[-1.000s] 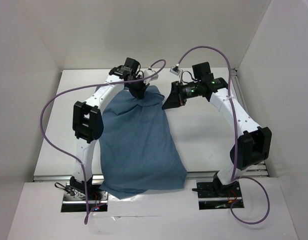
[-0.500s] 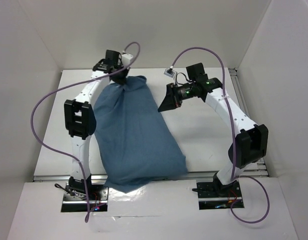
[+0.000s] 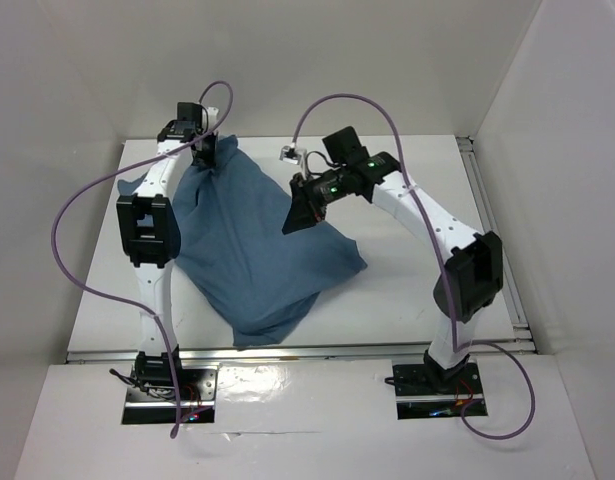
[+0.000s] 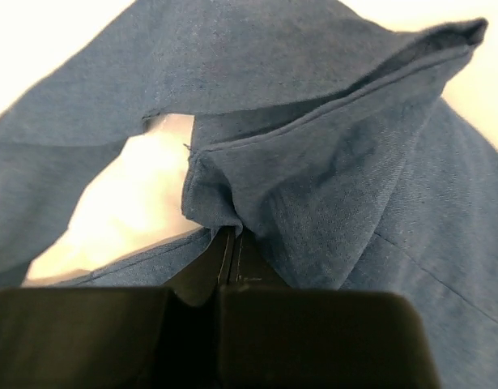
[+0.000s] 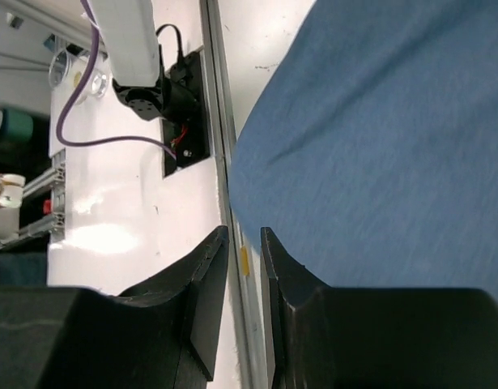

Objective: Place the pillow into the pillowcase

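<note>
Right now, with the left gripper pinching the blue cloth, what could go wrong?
1. The left gripper pinches only a small fold of the pillowcase; a pull might slip it free.
2. The right gripper hovers empty, so nothing else steadies the cloth, whose near corner lies close to the near edge of the table and could slide off.

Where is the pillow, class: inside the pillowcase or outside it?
Outside, it seems: the pillowcase lies limp, and no pillow shows through its mouth, held by the left end effector.
</note>
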Robot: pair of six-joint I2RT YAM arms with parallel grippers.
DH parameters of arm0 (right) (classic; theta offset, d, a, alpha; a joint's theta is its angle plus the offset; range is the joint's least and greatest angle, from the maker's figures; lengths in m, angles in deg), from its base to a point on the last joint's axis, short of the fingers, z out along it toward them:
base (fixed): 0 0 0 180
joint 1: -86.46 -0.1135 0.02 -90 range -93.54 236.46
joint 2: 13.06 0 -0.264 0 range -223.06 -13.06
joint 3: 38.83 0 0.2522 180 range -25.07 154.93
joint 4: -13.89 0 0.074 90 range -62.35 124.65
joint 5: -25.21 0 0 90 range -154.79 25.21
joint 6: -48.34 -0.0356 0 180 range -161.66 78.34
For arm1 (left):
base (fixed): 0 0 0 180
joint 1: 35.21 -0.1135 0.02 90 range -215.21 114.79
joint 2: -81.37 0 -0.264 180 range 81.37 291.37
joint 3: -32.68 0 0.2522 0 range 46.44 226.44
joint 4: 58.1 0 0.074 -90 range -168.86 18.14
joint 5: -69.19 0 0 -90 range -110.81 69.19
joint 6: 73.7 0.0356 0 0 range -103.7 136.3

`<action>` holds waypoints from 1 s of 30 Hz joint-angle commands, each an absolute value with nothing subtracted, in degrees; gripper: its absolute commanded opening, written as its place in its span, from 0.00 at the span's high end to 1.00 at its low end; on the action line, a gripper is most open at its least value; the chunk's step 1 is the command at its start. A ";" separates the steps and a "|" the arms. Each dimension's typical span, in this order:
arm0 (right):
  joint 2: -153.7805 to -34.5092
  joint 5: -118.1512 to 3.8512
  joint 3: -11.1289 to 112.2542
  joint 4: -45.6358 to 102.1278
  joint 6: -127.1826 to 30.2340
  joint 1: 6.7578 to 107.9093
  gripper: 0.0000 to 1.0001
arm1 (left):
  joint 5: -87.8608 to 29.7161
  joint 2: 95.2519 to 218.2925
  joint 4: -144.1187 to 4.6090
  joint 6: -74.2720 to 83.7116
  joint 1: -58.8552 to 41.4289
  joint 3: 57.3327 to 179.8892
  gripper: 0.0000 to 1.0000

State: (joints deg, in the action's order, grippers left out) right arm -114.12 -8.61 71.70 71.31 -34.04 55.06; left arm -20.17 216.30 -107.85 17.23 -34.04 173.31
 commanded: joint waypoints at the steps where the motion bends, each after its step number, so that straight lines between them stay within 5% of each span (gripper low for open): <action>1: -119.56 -9.95 78.10 72.04 -30.77 53.42 0.70 | -29.42 214.62 -112.99 11.83 -32.23 172.40 1.00; 14: -140.68 -13.98 90.33 79.50 -22.07 46.47 0.83 | -25.65 207.23 -108.86 10.32 -32.83 161.93 1.00; 30: -132.25 -30.06 74.07 85.39 -16.70 60.60 0.94 | -19.65 204.69 -109.82 16.38 -38.29 153.77 1.00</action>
State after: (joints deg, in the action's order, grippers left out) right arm -135.63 -21.35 75.59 80.62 -19.27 56.16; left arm -22.37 207.43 -106.10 13.05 -36.67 157.29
